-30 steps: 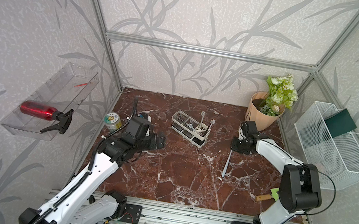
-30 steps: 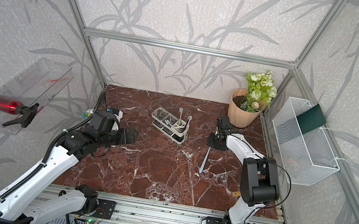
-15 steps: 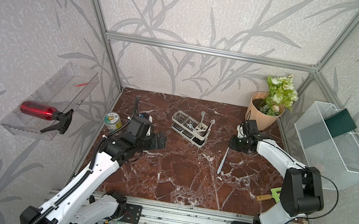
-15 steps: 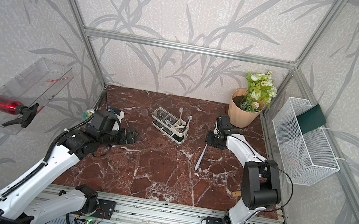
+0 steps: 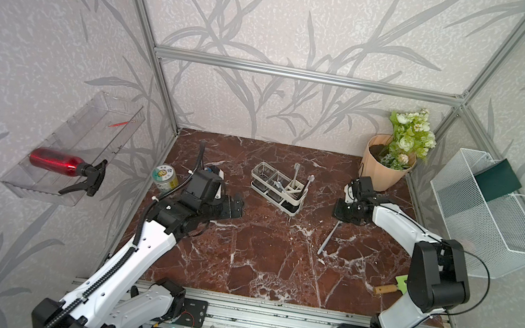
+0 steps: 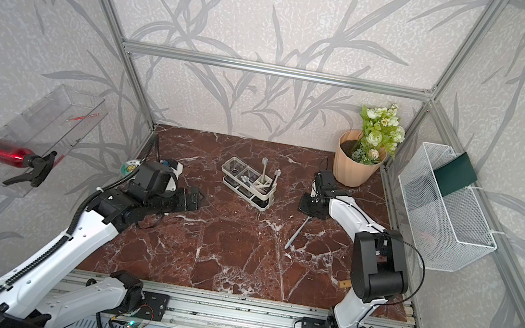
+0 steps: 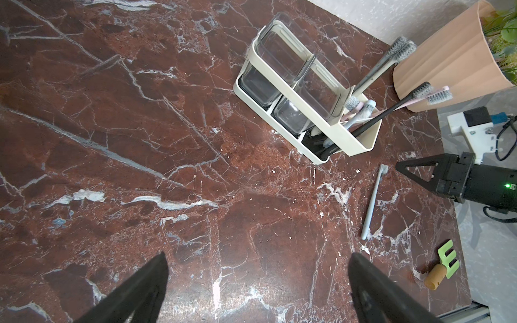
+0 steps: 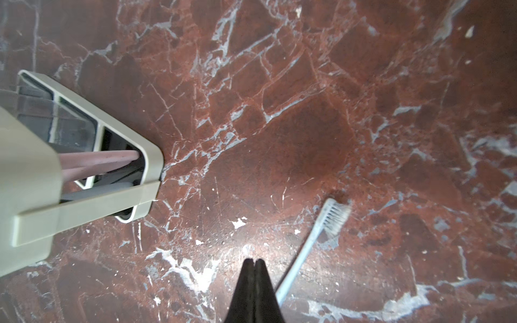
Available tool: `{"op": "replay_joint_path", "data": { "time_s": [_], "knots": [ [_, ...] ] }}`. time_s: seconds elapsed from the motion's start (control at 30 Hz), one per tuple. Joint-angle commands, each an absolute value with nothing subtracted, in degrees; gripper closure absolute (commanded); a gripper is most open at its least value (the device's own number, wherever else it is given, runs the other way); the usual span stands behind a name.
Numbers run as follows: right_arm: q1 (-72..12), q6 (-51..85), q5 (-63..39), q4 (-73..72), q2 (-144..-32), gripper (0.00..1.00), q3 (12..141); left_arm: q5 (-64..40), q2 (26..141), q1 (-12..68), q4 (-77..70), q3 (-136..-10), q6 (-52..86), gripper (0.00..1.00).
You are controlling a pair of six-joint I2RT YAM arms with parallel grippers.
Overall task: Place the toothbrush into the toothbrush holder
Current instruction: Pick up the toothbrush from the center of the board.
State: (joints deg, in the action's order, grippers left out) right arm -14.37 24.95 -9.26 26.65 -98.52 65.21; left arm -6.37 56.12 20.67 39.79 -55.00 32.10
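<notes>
1. On the marble [image 5: 255, 261] right of the toothbrush holder [image 7: 353, 139], the toothbrush [image 7: 373, 202] lies flat, slightly turned from a moment ago.
2. Our right gripper [image 8: 254, 262] is clenched empty beside it; our left gripper [image 7: 257, 255] gapes.
3. We must still grasp it.

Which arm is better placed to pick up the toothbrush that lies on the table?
Right. The right tool, shut, sits just beside the toothbrush; it must only open. The left tool is open, but on the far side of the toothbrush holder.

Toothbrush [image 5: 329, 235] flat on the table [image 5: 256, 254], right of the toothbrush holder [image 5: 297, 207], flower pot [image 5: 383, 178] farther back.
</notes>
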Motion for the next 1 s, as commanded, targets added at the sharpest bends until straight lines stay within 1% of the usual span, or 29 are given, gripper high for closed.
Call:
{"op": "replay_joint_path", "data": {
  "time_s": [0.0, 0.07, 0.17, 0.23, 0.33, 0.63, 0.83, 0.97],
  "knots": [
    [-14.7, 24.1, -3.7, 32.1, -101.3, 0.74, 67.5, -6.9, 56.1, 21.0, 39.4, -54.7, 31.7, 0.01],
    [-14.9, 23.7, -3.1, 32.8, -102.7, 0.67, 68.1, -6.9, 56.1, 21.0, 39.3, -54.6, 31.7, 0.01],
    [-15.3, 23.5, -1.6, 34.1, -104.6, 0.6, 68.9, -7.0, 56.3, 20.9, 39.4, -54.8, 31.5, 0.01],
    [-15.3, 23.7, -1.1, 33.2, -104.8, 0.58, 68.4, -6.9, 56.5, 21.0, 39.6, -54.8, 31.4, 0.01],
    [-15.3, 24.2, -0.6, 31.7, -104.9, 0.57, 67.5, -6.7, 56.5, 21.0, 39.7, -54.8, 31.2, 0.01],
    [-15.3, 25.0, 2.6, 33.3, -110.5, 0.6, 71.9, -6.7, 56.8, 21.0, 40.0, -54.9, 31.0, 0.01],
    [-15.3, 25.3, 4.3, 34.0, -112.3, 0.65, 74.3, -6.6, 56.9, 20.9, 40.1, -55.1, 30.7, 0.01],
    [-15.4, 25.1, 4.4, 35.9, -113.6, 0.71, 76.2, -6.6, 57.1, 20.9, 40.3, -55.3, 30.5, 0.01]
  ]
}}
